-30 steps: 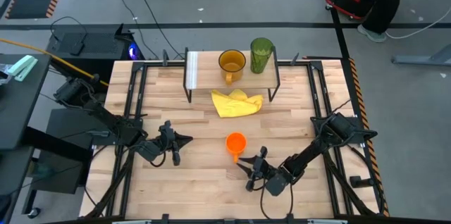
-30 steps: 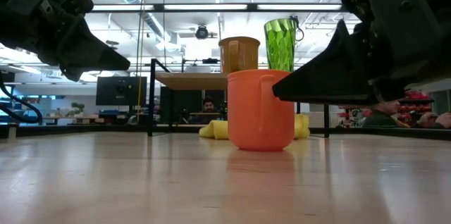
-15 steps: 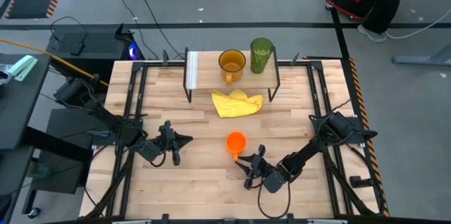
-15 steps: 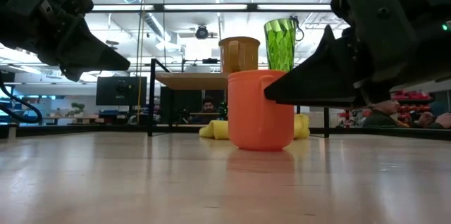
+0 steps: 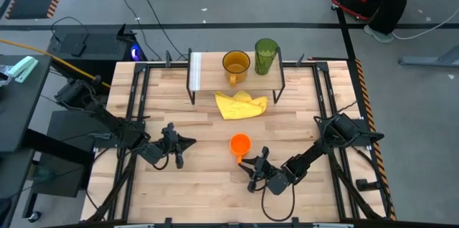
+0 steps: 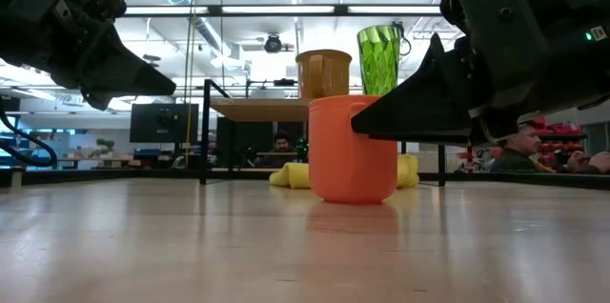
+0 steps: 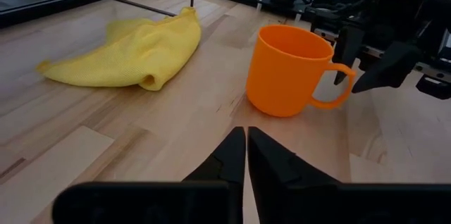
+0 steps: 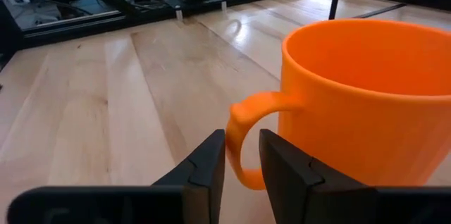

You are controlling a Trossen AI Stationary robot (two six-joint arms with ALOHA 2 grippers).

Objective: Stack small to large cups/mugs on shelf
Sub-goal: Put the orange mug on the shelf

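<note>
Right end effector [image 5: 252, 171] nearer orange mug [image 5: 239, 145] — yellow cloth [image 5: 241, 104] beyond

No legible text, labels, brand marks or numbers in any view. The orange mug [image 7: 292, 71], amber mug [image 5: 235, 64] and green tumbler [image 5: 266, 56] carry no printing. Screens in the room behind the desk [image 6: 286, 246] are too small to read.

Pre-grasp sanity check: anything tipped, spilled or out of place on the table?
Nothing tipped or spilled. The small orange plastic mug stands upright on the tabletop; the amber-yellow handled mug and tall green tumbler stand upright on the low wooden shelf. Only oddity: a crumpled yellow cloth lying before the shelf.
</note>
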